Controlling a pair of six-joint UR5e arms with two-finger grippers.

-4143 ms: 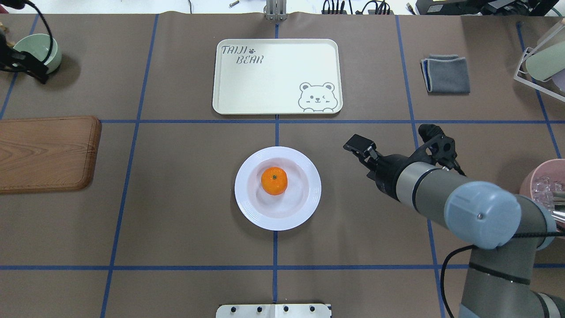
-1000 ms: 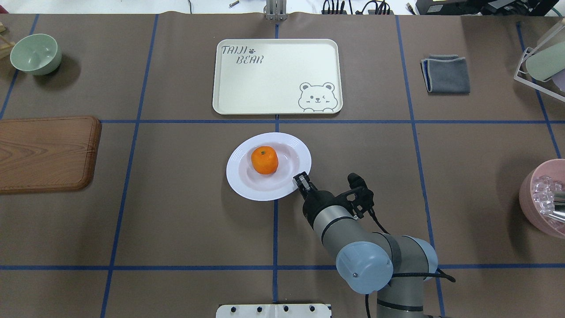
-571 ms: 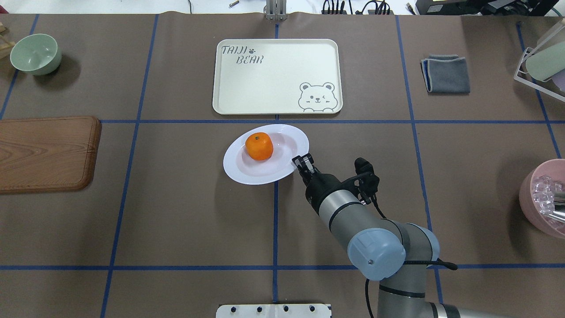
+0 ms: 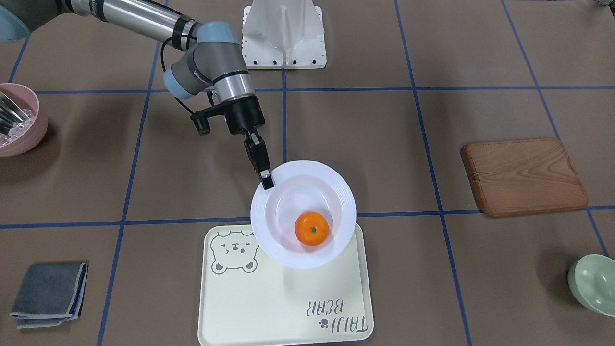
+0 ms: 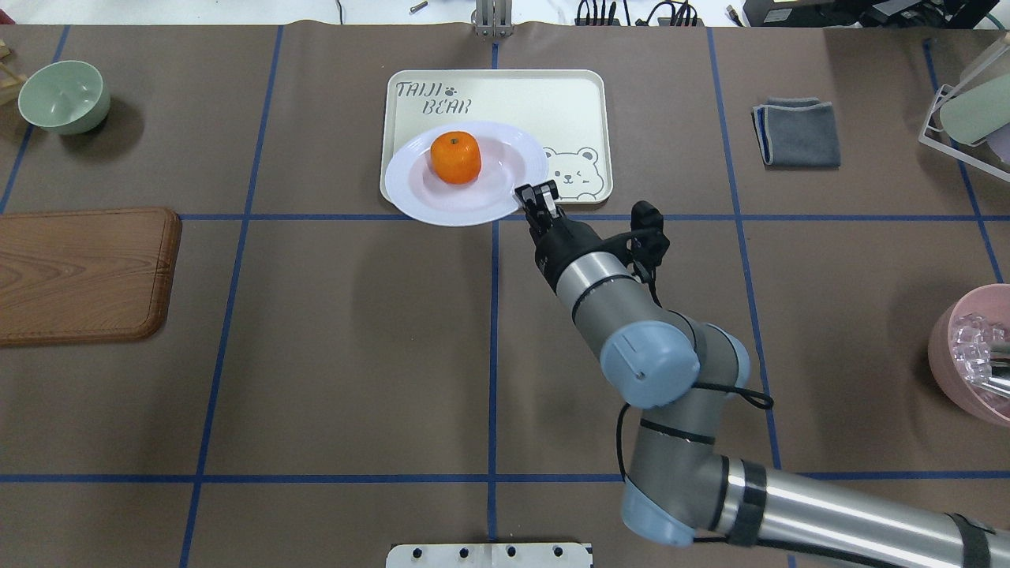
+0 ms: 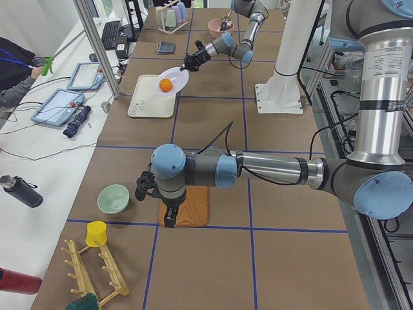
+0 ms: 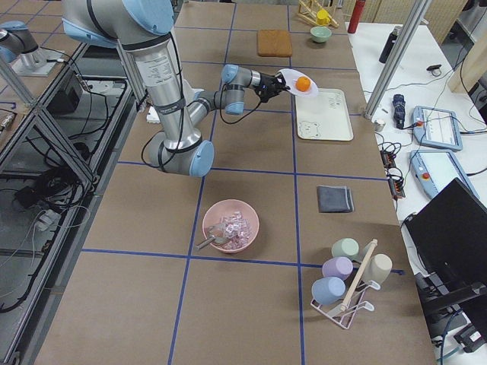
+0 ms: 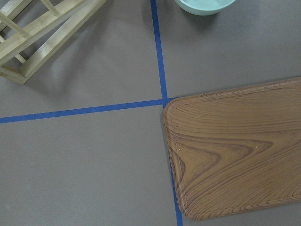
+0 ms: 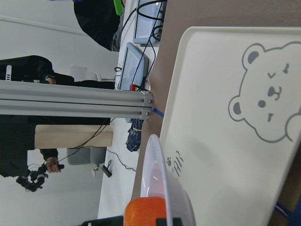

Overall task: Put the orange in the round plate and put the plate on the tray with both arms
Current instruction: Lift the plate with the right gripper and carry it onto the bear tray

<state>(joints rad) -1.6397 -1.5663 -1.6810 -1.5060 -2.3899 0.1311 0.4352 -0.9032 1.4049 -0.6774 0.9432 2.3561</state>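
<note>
The plate (image 4: 302,192) held the orange (image 4: 312,228). The fruit sat in the sunken centre, on the side away from the right gripper (image 4: 265,180), with its stem dot facing up. The right gripper's two fingers were pinched together on the plate's rim, at the edge facing the robot. The plate hung clear of the tray (image 4: 283,298), somewhat tilted, above the tray's robot-side edge and toward its left end. Its shadow fell on the tray's cream floor.

Well apart from the tray, past its right end and nearer the robot, the pink bowl (image 4: 33,139) held clear, ice-like pieces and a metal utensil. Beyond the same end, several pastel cups (image 7: 344,249) lay sideways on a rack (image 7: 361,274). The green bowl (image 5: 63,96) stood upright, well apart from the tray's left end.

The tray lay flat with its long axis running side to side in front of the robot. Its lettering was at the far left corner and read upright from the robot's side. The bear face was at the near right corner.

A folded grey cloth (image 5: 797,134) lay past the tray's right end. The left gripper (image 6: 169,221) hung over the edge of the board (image 5: 83,274), far to the tray's left. It showed only in the side view, so whether its fingers were apart or together could not be told.
</note>
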